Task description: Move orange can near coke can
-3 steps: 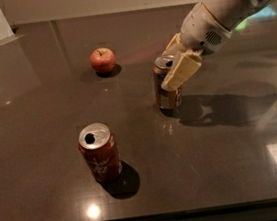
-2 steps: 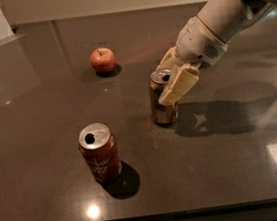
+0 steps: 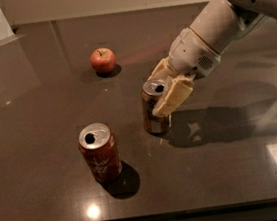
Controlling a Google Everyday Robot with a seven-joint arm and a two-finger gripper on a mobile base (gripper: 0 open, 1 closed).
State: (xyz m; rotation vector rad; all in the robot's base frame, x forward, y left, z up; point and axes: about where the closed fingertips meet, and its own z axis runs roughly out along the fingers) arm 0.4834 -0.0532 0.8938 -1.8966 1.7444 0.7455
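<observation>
Orange can (image 3: pixel 155 123) in jaws on dark counter (image 3: pixel 226 172)

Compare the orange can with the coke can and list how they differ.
The orange can is dull gold-brown; the coke can is red with white script. The orange can is clamped near its top by the gripper; the coke can stands free, nearer the camera and to the left. Both are upright, same-sized, with silver tops.
</observation>
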